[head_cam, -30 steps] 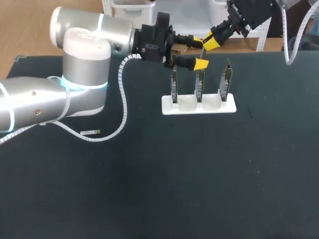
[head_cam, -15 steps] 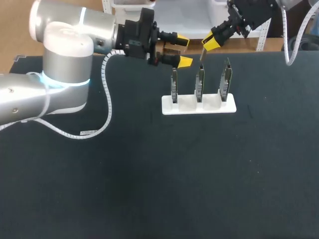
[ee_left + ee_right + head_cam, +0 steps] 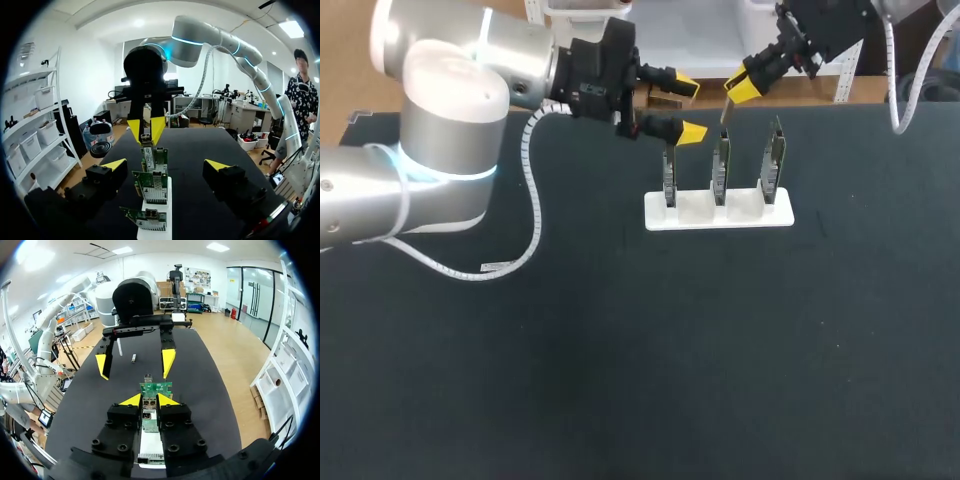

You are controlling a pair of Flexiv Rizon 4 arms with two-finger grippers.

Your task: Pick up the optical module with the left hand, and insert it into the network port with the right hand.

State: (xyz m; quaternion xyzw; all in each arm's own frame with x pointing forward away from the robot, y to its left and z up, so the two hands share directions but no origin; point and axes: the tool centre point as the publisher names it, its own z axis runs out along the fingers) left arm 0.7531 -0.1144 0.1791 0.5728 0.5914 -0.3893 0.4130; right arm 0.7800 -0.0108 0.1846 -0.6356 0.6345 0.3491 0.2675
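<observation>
In the head view, a white stand [image 3: 760, 215] is on the dark table [image 3: 720, 350] and carries three network cards [image 3: 720, 165] upright in one row. The right tool [image 3: 742, 90] comes in from the far right corner and hangs over the middle card. Its yellow tips are together, clamped on the optical module [image 3: 724, 112], which points down with its lower end just above the top of that card; I cannot tell if they touch. The left tool [image 3: 689, 108] is near, above the left card, with its fingers wide apart and nothing between them. A small silver piece [image 3: 500, 266] lies on the table well apart from the stand. In the left wrist view, the left tool [image 3: 165, 166] has its two tips far apart, one on each side of the row of network cards [image 3: 150, 185]. Ahead of it, the right tool [image 3: 145, 131] grips the optical module [image 3: 146, 142] from above the row. In the right wrist view, the right tool [image 3: 148, 400] has its tips close together with the optical module [image 3: 148, 416] between them. A card [image 3: 155, 388] stands just ahead, the white stand [image 3: 150, 445] is under the fingers, and the left tool [image 3: 135, 364] is spread open beyond
</observation>
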